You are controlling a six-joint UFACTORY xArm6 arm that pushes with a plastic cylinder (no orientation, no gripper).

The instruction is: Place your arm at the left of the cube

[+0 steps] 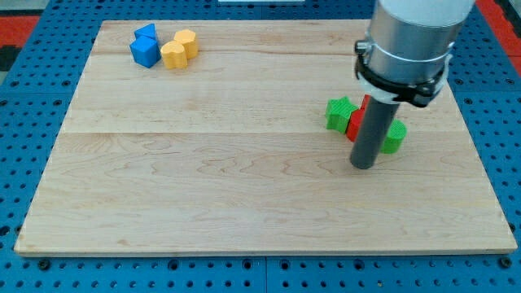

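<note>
My tip (363, 165) rests on the wooden board (244, 163) at the view's right, just below a cluster of blocks. That cluster holds a green star-like block (339, 113), a red block (356, 120) partly hidden behind the rod, and a green round block (395, 137) to the rod's right. At the view's top left sit a blue cube (145, 52) with a blue triangular block (146, 32) touching it from above, and a yellow heart-shaped block (179, 49) touching the cube's right side. My tip is far to the right of and below the blue cube.
The board lies on a blue pegboard surface (32, 163). The arm's grey cylinder body (411, 41) hangs over the board's top right and hides part of it.
</note>
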